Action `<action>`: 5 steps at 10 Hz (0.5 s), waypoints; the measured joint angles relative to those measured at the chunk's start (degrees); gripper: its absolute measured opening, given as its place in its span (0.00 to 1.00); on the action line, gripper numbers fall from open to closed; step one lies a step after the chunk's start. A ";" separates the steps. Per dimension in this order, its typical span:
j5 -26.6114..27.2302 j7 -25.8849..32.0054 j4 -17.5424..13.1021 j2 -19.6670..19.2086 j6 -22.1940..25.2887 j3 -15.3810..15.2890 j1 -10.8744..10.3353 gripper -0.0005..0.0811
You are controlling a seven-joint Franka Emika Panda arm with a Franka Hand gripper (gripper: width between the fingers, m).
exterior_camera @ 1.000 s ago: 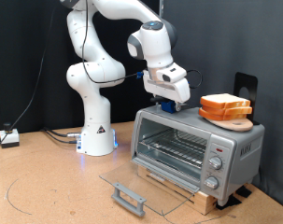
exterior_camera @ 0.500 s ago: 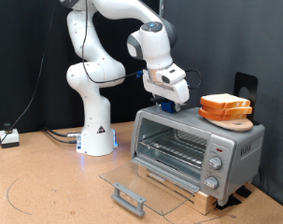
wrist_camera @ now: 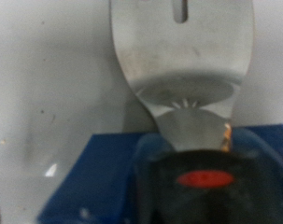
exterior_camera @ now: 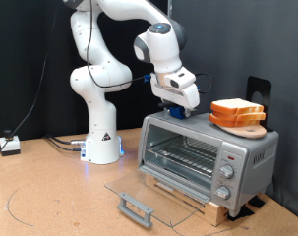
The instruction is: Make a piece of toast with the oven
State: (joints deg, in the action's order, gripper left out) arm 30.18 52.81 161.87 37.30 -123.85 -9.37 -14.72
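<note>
1. Exterior view, nearest first: glass oven door [exterior_camera: 149, 192] dropped fully open and lying flat, grey bar handle [exterior_camera: 135, 207] at its front edge, presumably so the wire rack [exterior_camera: 183, 155] is reachable from the front.
2. Behind the door, the silver toaster oven [exterior_camera: 208, 154] on a wooden slatted base [exterior_camera: 203, 203], cavity showing nothing but the rack, knobs [exterior_camera: 225, 171] at the exterior view's right.
3. On the oven roof, towards the exterior view's right: the stacked slices of toast [exterior_camera: 238, 108], pale with a golden crust, resting on a round wooden board [exterior_camera: 248, 127]; not yet loaded into the oven.
4. Also over the roof, nearer the exterior view's left, well apart from the bread: gripper [exterior_camera: 178, 110] pointing down, close to or perhaps touching the roof, hard to tell at this angle.
5. Wrist view: metal spatula [wrist_camera: 182, 51] with a slotted blade, extending from a dark handle with a red mark, resting on a blue block; fingers open around that handle, blade flat and low over the grey roof, likely meant to slide under a slice.
6. Farthest back: white arm rising from its pedestal base [exterior_camera: 101, 143], elbow high, forearm bent forward and down to the wrist.
</note>
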 joint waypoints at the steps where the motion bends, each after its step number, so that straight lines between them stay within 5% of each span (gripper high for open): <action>1: 0.00 0.00 0.00 0.00 0.00 0.00 0.00 0.87; 2: 0.00 0.00 -0.01 0.00 0.00 0.00 0.00 0.70; 3: 0.00 0.00 -0.01 0.00 0.00 0.00 0.00 0.70; 4: 0.01 0.00 -0.01 0.00 0.02 0.00 0.00 0.49; 5: 0.01 0.01 -0.01 0.00 0.06 0.05 0.00 0.49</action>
State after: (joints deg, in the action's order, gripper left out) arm 30.19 52.82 161.86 37.29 -123.79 -9.32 -14.72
